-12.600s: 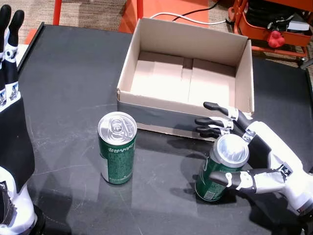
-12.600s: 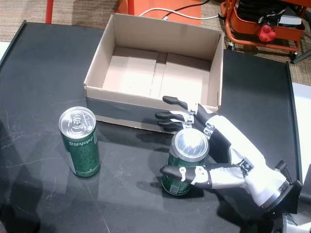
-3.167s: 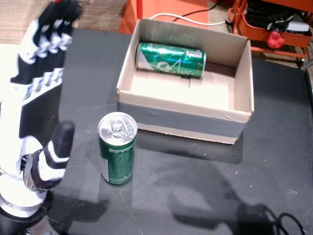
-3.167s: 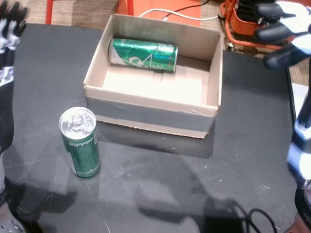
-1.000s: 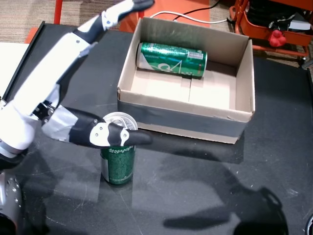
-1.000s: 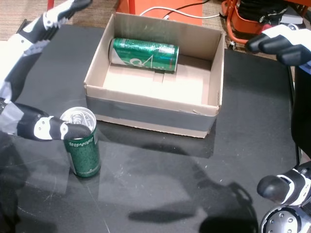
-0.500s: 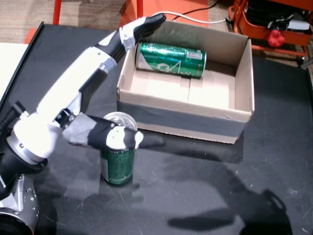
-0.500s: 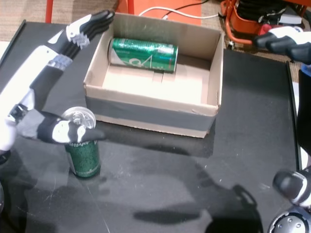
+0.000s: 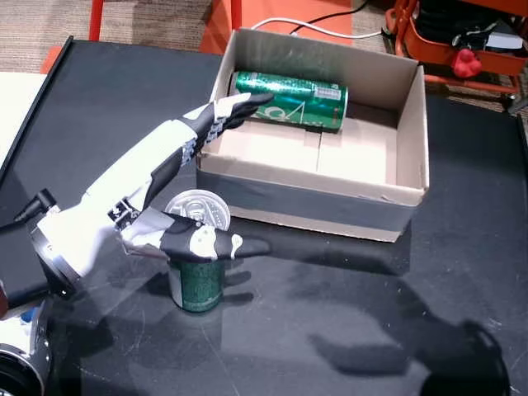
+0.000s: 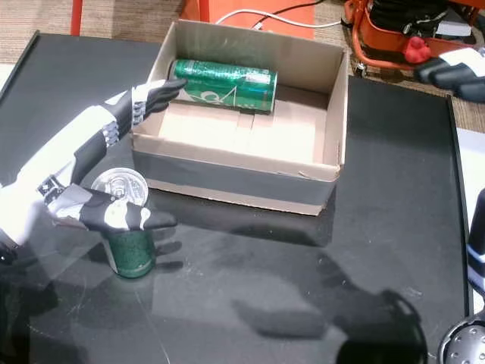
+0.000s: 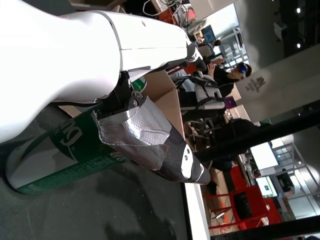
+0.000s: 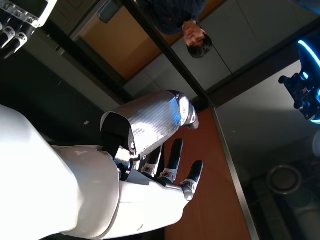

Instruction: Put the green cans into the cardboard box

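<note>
Here the upright green can (image 9: 197, 262) stands inside the splayed left hand (image 9: 157, 206)

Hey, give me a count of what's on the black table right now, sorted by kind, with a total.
Green drink cans: 2, one upright on the table, one lying on its side in the box
Brown cardboard boxes: 1
Total: 3
</note>
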{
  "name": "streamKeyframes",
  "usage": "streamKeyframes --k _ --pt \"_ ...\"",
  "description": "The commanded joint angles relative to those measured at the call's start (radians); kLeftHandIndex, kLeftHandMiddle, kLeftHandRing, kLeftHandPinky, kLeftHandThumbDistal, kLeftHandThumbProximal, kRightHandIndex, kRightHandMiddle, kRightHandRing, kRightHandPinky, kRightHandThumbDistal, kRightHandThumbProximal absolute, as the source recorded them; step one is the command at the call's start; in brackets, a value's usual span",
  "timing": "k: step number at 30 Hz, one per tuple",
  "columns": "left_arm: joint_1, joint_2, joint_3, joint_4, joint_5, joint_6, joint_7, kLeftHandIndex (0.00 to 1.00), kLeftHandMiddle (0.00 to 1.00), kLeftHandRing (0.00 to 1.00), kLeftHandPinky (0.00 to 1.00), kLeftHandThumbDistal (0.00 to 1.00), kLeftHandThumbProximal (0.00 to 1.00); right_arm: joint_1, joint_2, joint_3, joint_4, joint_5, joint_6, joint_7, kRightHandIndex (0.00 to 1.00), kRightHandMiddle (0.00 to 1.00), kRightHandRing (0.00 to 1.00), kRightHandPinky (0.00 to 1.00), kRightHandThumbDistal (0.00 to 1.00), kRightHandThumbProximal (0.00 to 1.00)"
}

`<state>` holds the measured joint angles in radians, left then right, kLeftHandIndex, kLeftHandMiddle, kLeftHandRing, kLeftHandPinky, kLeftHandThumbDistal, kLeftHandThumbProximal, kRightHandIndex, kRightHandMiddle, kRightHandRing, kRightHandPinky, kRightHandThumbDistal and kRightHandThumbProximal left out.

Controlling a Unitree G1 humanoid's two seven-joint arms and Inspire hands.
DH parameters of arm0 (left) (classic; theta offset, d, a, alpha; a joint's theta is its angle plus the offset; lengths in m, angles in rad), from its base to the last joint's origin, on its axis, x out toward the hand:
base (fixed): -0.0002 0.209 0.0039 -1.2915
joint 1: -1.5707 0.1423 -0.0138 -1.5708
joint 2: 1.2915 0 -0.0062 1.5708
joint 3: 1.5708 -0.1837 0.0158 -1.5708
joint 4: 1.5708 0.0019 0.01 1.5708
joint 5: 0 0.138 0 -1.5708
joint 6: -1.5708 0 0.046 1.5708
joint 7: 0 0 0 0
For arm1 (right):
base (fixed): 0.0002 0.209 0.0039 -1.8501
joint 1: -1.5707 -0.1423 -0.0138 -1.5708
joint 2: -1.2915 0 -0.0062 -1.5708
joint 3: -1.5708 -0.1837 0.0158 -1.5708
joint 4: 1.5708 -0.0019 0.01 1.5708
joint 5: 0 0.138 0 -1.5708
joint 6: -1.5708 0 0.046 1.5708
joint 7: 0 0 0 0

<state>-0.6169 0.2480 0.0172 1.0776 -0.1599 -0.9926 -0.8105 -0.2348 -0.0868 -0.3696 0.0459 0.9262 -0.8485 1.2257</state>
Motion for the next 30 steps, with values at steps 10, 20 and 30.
streamKeyframes --k 10,20,30 --pt "0.040 -0.005 0.016 -0.020 0.012 -0.001 0.028 1.00 1.00 1.00 0.97 1.00 0.27 0.065 -0.005 0.010 -0.075 -0.076 0.029 -0.132 0.52 0.57 0.63 0.83 0.71 0.45" --pt "0.064 -0.066 0.026 -0.036 -0.020 0.003 0.047 1.00 1.00 1.00 0.98 1.00 0.25 0.072 -0.006 0.015 -0.084 -0.062 0.055 -0.162 0.50 0.55 0.61 0.77 0.74 0.39" --pt "0.056 -0.139 0.043 -0.047 -0.050 -0.008 0.038 1.00 1.00 1.00 0.99 1.00 0.31 0.117 0.003 0.035 -0.144 -0.040 0.133 -0.216 0.51 0.55 0.60 0.67 1.00 0.24"
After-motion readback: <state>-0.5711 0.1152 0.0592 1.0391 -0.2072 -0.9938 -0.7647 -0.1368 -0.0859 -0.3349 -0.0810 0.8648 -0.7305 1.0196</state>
